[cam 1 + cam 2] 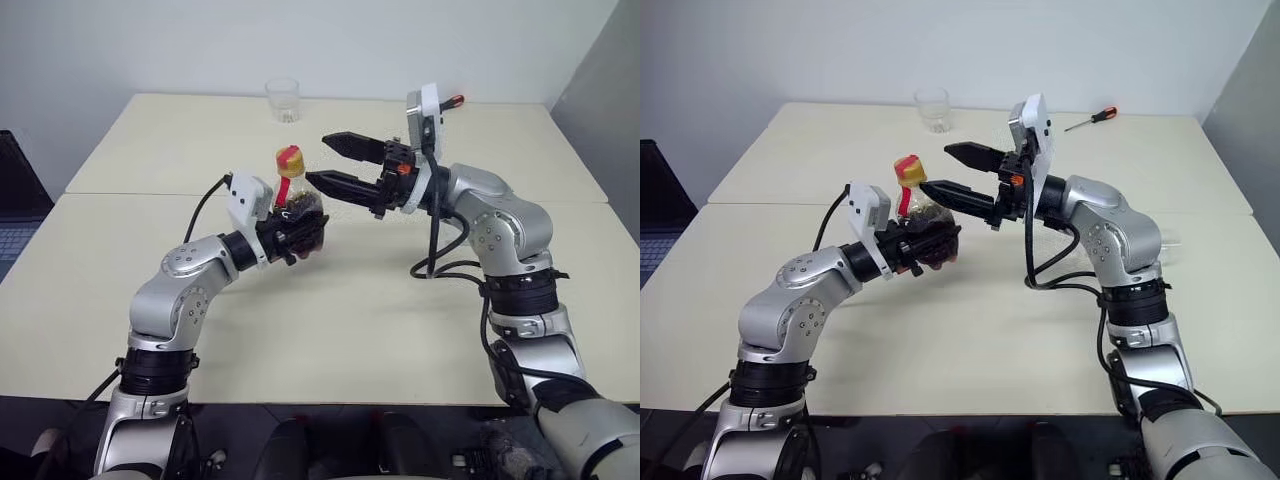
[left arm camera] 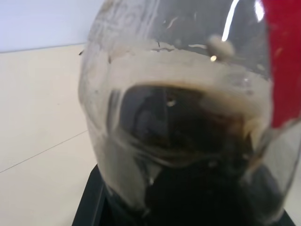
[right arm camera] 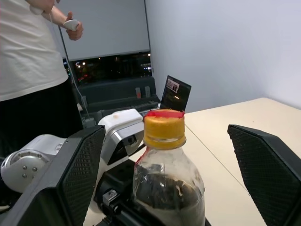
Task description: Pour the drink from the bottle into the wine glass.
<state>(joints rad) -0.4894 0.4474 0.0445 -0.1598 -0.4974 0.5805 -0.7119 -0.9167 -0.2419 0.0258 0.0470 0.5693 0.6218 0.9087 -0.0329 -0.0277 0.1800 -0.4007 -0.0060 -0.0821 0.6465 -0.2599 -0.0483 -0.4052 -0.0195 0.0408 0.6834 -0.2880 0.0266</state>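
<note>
My left gripper [image 1: 296, 228] is shut on the bulbous body of the bottle [image 1: 300, 208] and holds it upright above the middle of the table. The yellow cap [image 3: 163, 129] is on, with the red label band below it. Dark drink [image 2: 188, 141] with a foamy edge fills the lower body. My right gripper [image 1: 317, 159] is open at cap height, just right of the cap. Its fingers [image 3: 263, 174] stand wide on either side of the cap without touching it. The wine glass is hidden or out of view.
A short clear tumbler [image 1: 283, 99] stands at the far edge of the cream table [image 1: 330, 330]. A screwdriver [image 1: 1090, 119] lies at the back right. A laptop [image 1: 15, 200] sits off the left edge. A person [image 3: 28, 47] stands on my side of the table.
</note>
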